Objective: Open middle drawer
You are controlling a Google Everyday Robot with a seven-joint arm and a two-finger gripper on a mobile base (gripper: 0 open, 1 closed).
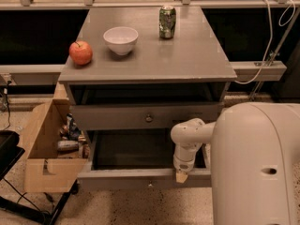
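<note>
Hand [180, 176] sits on the pulled-out middle drawer [124, 175] front edge, right of centre, panel running left-right; grip state can't tell.

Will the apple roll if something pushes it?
Probably: the apple is round and sits near the table's left edge, so a push might send it off. It looks firm, not squishy. The hand is down by the open drawer.

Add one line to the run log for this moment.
middle drawer: pulled out | gripper: at its front rim, right of centre | tabletop: apple, bowl, can
</note>
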